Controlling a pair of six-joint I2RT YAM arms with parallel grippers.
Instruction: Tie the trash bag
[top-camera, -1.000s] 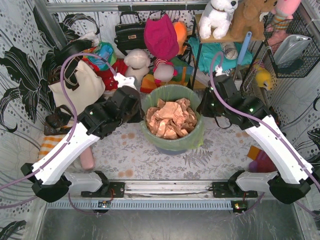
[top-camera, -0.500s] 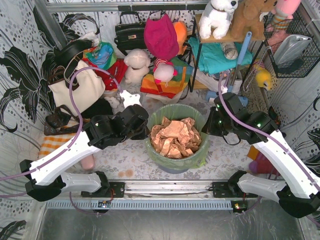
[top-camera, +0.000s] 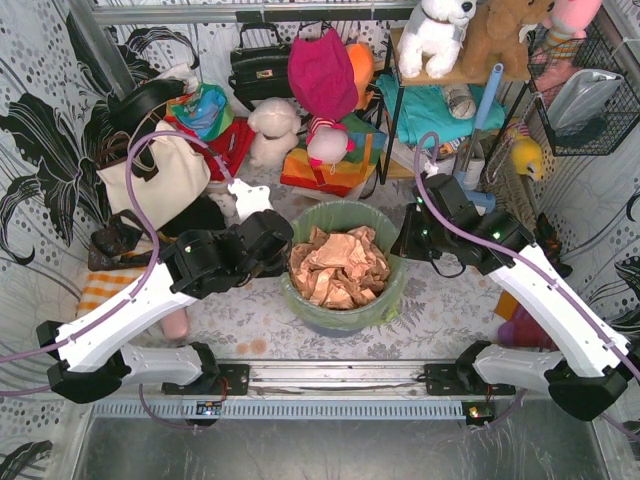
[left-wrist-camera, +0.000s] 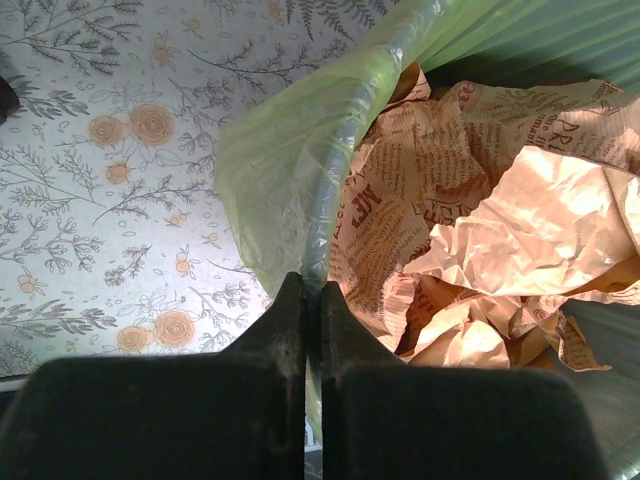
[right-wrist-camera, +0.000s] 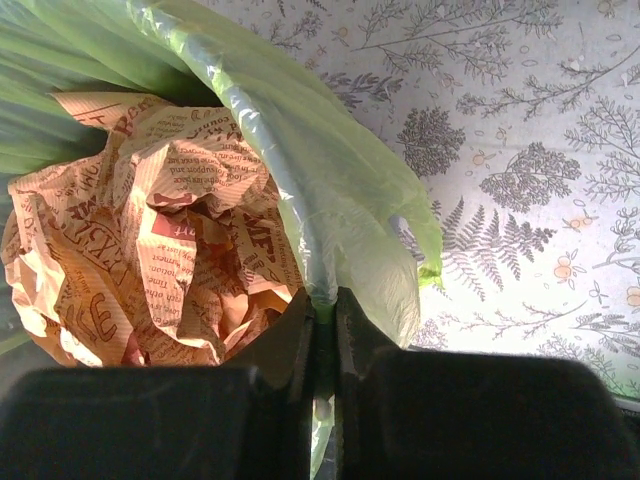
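Note:
The lime-green trash bag (top-camera: 342, 316) lines a round bin at the table's middle, with crumpled tan-brown paper scraps (top-camera: 338, 266) inside. My left gripper (top-camera: 285, 250) is shut on the bag's left rim. In the left wrist view the fingers (left-wrist-camera: 312, 290) pinch the folded-over green plastic (left-wrist-camera: 270, 170) beside the paper (left-wrist-camera: 480, 220). My right gripper (top-camera: 403, 240) is shut on the right rim. In the right wrist view it (right-wrist-camera: 322, 300) clamps the green film (right-wrist-camera: 340, 190) next to the paper (right-wrist-camera: 170, 230).
A cream tote bag (top-camera: 155, 175) stands at the back left. A black handbag (top-camera: 260, 70), plush toys (top-camera: 272, 130) and a shelf (top-camera: 440, 75) crowd the back. A wire basket (top-camera: 585, 95) hangs at the right. A striped cloth (top-camera: 100, 290) lies at the left.
Both grippers, still holding the rim, pulled the bin and bag toward the near edge, then shifted it slightly back and to the left.

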